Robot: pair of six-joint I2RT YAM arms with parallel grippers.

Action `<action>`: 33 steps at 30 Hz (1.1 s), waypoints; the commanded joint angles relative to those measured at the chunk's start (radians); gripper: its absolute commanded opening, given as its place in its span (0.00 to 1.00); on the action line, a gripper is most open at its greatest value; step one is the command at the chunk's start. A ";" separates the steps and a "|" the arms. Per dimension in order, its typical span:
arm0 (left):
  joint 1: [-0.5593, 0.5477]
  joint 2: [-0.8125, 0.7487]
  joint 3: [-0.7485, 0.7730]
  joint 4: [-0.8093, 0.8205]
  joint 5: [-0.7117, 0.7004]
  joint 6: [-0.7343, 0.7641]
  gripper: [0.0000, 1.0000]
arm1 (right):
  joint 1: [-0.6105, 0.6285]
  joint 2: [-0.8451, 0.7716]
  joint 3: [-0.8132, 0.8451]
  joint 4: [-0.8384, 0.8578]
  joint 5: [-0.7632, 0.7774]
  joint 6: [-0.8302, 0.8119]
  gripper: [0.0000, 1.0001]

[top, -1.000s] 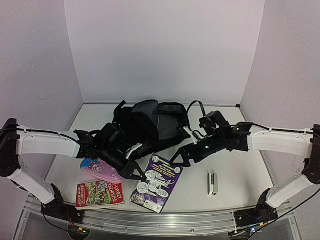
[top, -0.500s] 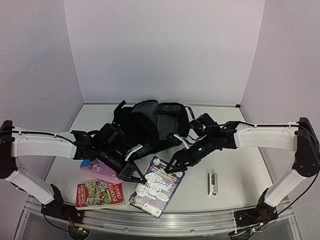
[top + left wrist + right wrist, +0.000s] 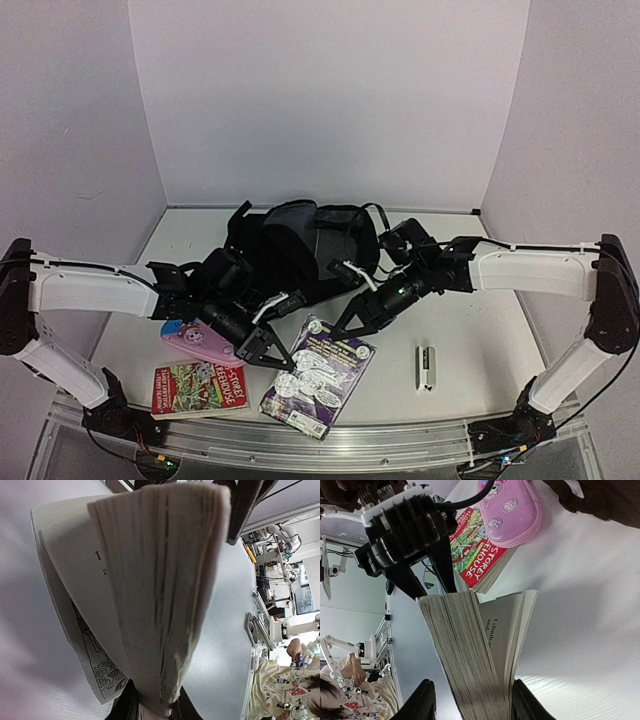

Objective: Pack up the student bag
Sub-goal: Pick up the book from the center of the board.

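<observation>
Currently my left claw (image 3: 272, 352) clamps the purple paperback book (image 3: 320, 378); my right claw (image 3: 348, 325) straddles its opposite edge, jaws apart. The large black fabric backpack (image 3: 340, 252) lies just behind.

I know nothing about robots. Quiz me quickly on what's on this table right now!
1. True or false: the pink pencil case sits inside the black bag.
2. What do the left fingers clamp? A the purple book; B the pencil case; C the bag.
3. How many books are in view?

Key: 1 false, it lies on the table; 2 A; 3 two.
</observation>
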 commanded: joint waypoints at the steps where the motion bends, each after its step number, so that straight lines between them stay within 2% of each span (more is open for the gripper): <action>1: -0.004 0.017 0.076 0.100 0.020 -0.013 0.00 | 0.028 0.021 0.009 0.055 -0.049 -0.010 0.37; 4: -0.004 0.023 0.082 0.116 0.004 -0.037 0.00 | 0.049 0.045 0.014 0.061 -0.038 -0.008 0.29; 8: -0.004 0.017 0.084 0.121 -0.023 -0.052 0.00 | 0.075 0.068 0.016 0.078 -0.042 -0.009 0.24; 10: -0.004 0.018 0.088 0.115 -0.038 -0.056 0.00 | 0.078 0.070 0.018 0.083 -0.028 -0.008 0.16; 13: -0.002 0.023 0.088 0.109 -0.069 -0.069 0.00 | 0.079 0.043 0.022 0.097 0.021 -0.003 0.01; 15: 0.006 0.028 0.092 0.098 -0.113 -0.094 0.04 | 0.078 0.011 0.032 0.107 0.113 0.017 0.00; 19: 0.052 0.025 0.124 0.043 -0.232 -0.142 0.49 | 0.056 -0.070 0.050 0.108 0.447 0.097 0.00; 21: 0.087 0.006 0.137 0.033 -0.272 -0.165 0.67 | 0.025 -0.116 0.049 0.108 0.550 0.126 0.00; 23: 0.141 -0.012 0.158 0.028 -0.318 -0.201 0.76 | 0.009 -0.177 0.052 0.106 0.641 0.141 0.00; 29: 0.314 0.012 0.269 0.007 -0.451 -0.342 0.92 | -0.039 -0.321 0.081 0.040 0.960 0.170 0.00; 33: 0.443 0.105 0.320 0.085 -0.376 -0.518 0.97 | -0.084 -0.366 0.118 -0.012 1.155 0.176 0.00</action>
